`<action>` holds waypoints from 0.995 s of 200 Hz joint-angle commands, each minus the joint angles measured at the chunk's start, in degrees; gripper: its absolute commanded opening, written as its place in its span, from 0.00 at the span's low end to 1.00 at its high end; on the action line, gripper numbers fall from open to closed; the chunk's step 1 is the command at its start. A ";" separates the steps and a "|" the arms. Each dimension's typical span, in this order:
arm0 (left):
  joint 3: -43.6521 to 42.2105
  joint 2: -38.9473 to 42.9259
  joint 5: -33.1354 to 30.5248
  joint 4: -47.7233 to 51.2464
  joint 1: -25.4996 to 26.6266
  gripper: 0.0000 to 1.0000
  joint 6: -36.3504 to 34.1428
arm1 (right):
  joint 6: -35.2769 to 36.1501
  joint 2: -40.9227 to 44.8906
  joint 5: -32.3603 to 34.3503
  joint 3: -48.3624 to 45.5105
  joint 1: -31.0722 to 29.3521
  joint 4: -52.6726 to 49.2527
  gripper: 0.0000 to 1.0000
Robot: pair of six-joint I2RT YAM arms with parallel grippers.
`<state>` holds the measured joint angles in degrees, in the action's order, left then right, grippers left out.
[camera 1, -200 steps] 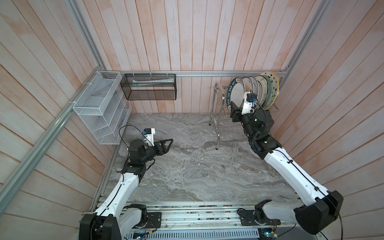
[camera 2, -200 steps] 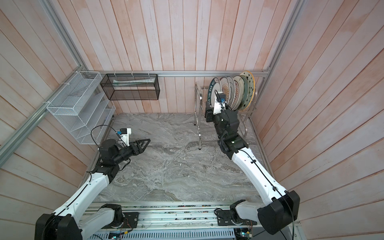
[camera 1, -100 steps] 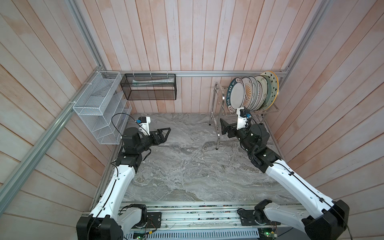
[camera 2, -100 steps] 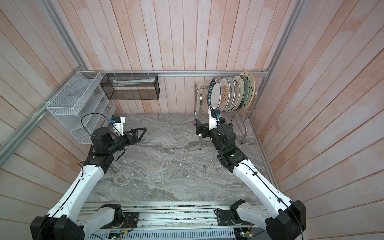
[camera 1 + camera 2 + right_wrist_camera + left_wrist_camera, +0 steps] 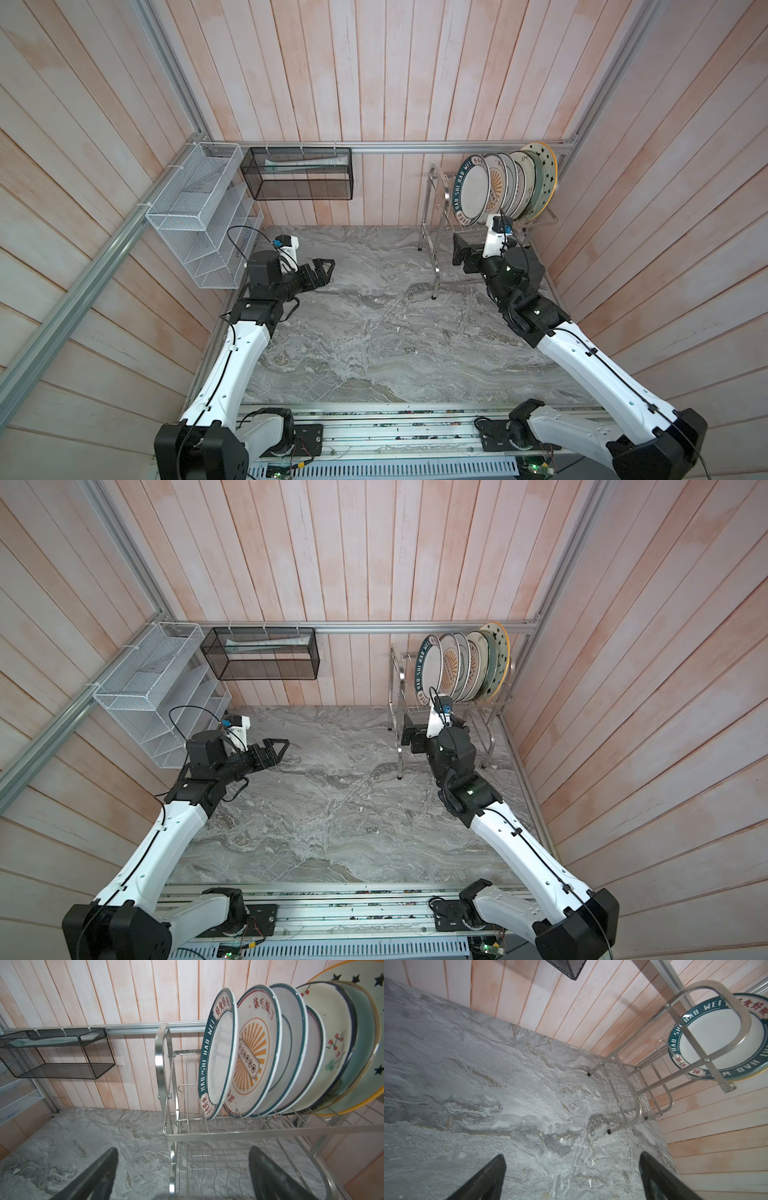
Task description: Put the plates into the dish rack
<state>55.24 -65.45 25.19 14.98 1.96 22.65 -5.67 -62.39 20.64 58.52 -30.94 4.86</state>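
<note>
Several plates (image 5: 473, 187) (image 5: 432, 667) stand on edge in the top tier of the steel dish rack (image 5: 434, 232) (image 5: 399, 712) at the back right. In the right wrist view the dark-green lettered plate (image 5: 218, 1053) is frontmost, then an orange sunburst plate (image 5: 253, 1049), with the yellow-rimmed star plate (image 5: 374, 991) last. My right gripper (image 5: 457, 255) (image 5: 406, 733) (image 5: 182, 1148) hangs open and empty just in front of the rack's front rail (image 5: 249, 1133). My left gripper (image 5: 326, 270) (image 5: 282, 748) (image 5: 572, 1155) is open over bare marble at the left, facing the rack (image 5: 620, 1128) and the lettered plate (image 5: 716, 1043).
A white mesh shelf basket (image 5: 195, 216) hangs on the left wall. A black mesh box (image 5: 297, 174) hangs on the back wall. Wooden walls close in the grey marble tabletop (image 5: 374, 324) on three sides. The rack's lower tier shows nothing in it.
Both grippers have opened wide. My right gripper has drawn back and down from the plates to the rack's front. My left gripper has lifted and pulled back toward the left wall.
</note>
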 commanded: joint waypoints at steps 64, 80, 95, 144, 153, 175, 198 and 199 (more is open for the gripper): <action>-34.04 14.60 -18.68 -47.48 -6.70 1.00 -15.35 | -1.01 2.62 -2.18 -3.89 3.63 -1.97 0.98; -38.66 14.69 -21.17 -52.25 -9.34 1.00 -13.50 | -1.81 2.88 -2.91 -5.04 4.22 -0.55 0.98; -40.44 12.70 -21.01 -53.68 -11.35 1.00 -12.58 | -1.92 2.81 -2.37 -6.09 4.31 1.26 0.98; -42.64 0.50 -16.19 -64.04 -12.66 1.00 -13.80 | -0.31 0.91 -2.76 -5.81 4.36 1.86 0.98; -41.90 -2.19 -15.10 -64.83 -12.59 1.00 -14.07 | -0.22 0.94 -3.02 -6.30 4.40 2.64 0.98; -40.79 -7.57 -12.37 -67.54 -12.66 1.00 -14.72 | -0.95 1.47 -3.13 -7.50 4.48 4.26 0.98; -41.57 -11.49 -10.31 -73.60 -12.71 1.00 -14.74 | -0.94 1.87 -2.97 -8.65 4.75 5.97 0.98; -41.60 -11.60 -10.19 -73.78 -12.69 1.00 -14.74 | -0.97 1.94 -2.93 -8.71 4.75 6.09 0.98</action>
<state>13.30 -74.46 11.27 -49.74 -10.39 9.13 -6.37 -61.28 18.11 51.20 -26.57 7.75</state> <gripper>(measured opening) 0.999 0.979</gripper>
